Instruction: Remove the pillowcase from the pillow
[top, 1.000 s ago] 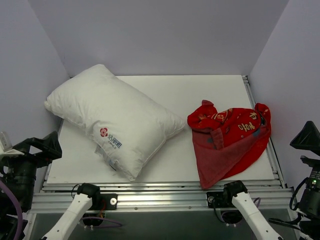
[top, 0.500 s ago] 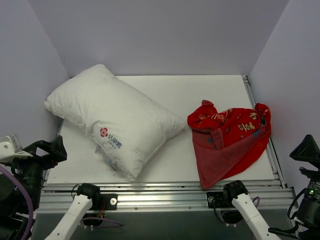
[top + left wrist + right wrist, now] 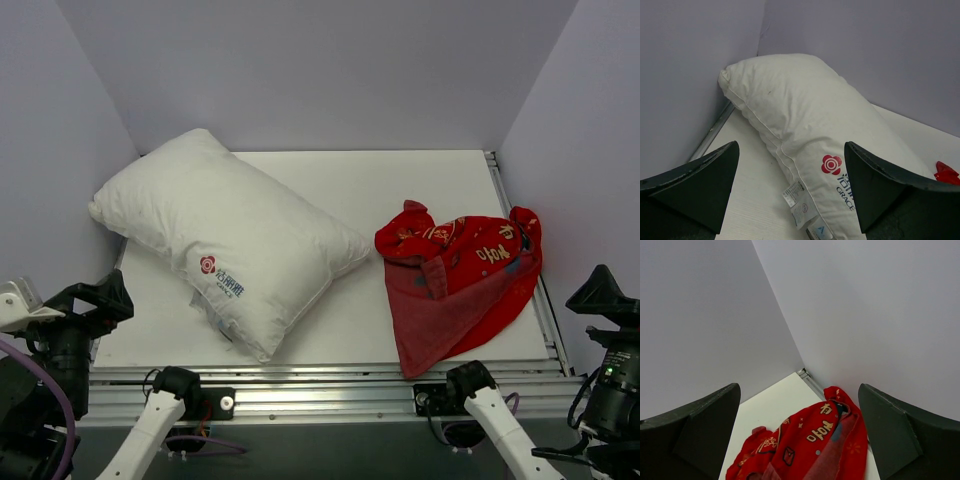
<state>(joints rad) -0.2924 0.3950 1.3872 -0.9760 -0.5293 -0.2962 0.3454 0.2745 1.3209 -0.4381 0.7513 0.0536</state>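
Separation looks complete: the pillowcase (image 3: 460, 275) lies crumpled on the bench (image 3: 400, 190), right side, well apart from the pillow (image 3: 225, 245) at left, so we would hold the left end effector (image 3: 791, 146) and right end effector (image 3: 799, 386), both spread wide and empty, clear of them.

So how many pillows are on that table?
1. The white pillow lies on the left of the table, one end toward the back-left corner. The red heap on the right is the crumpled pillowcase, lying apart; nothing seems hidden.
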